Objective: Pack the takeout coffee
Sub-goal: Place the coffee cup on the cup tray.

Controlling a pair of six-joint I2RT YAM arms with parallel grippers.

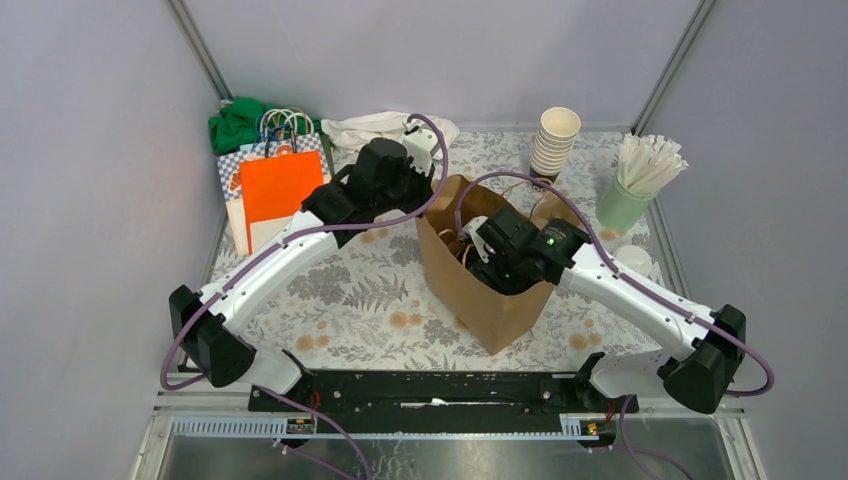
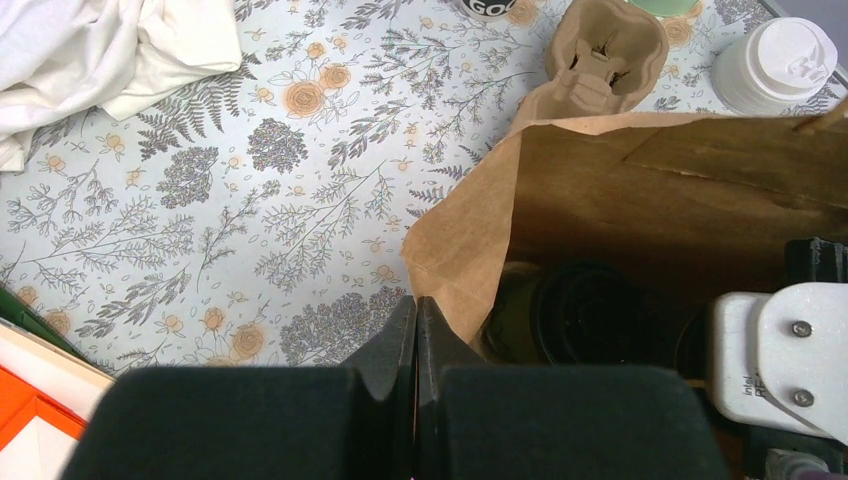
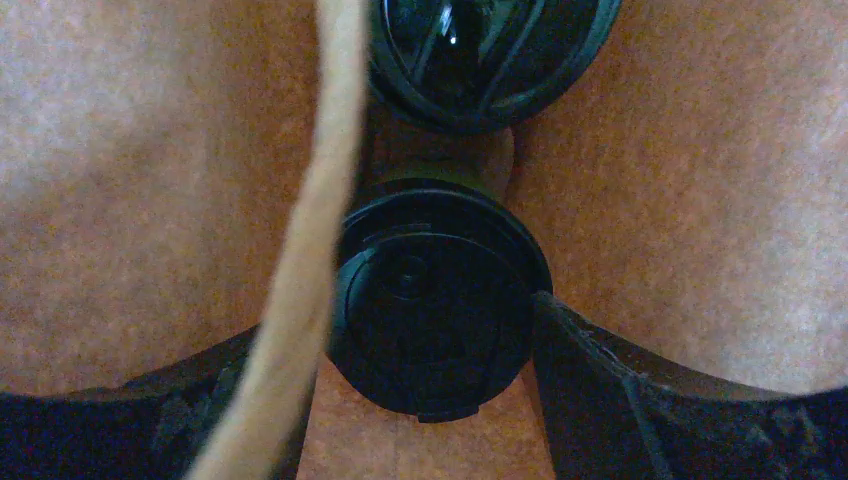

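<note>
Deep in the brown paper bag point(image 1: 470, 295), our right gripper point(image 3: 400, 322) straddles a black-lidded takeout coffee point(image 3: 432, 300) beside another cup point(image 3: 485, 50); gripping or not, we cannot tell. The left gripper point(image 2: 415, 325), pressed together, sits at the rim. We should lift straight up, clear of the handle point(image 3: 300, 250).

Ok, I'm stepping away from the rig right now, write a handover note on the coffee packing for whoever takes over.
Left gripper: jaws shut at the near rim of the brown paper bag; whether they pinch the paper is unclear.
Right gripper: inside the bag, jaws wide either side of a black-lidded coffee cup; one jaw meets the lid, the other is hidden behind the bag's handle, so grip unconfirmed.
Done: a second black-lidded cup sits in the bag beyond it.
To do: settle this cup, withdraw the arm. A dark printed cup beyond the cardboard carrier is barely visible; check it.
</note>
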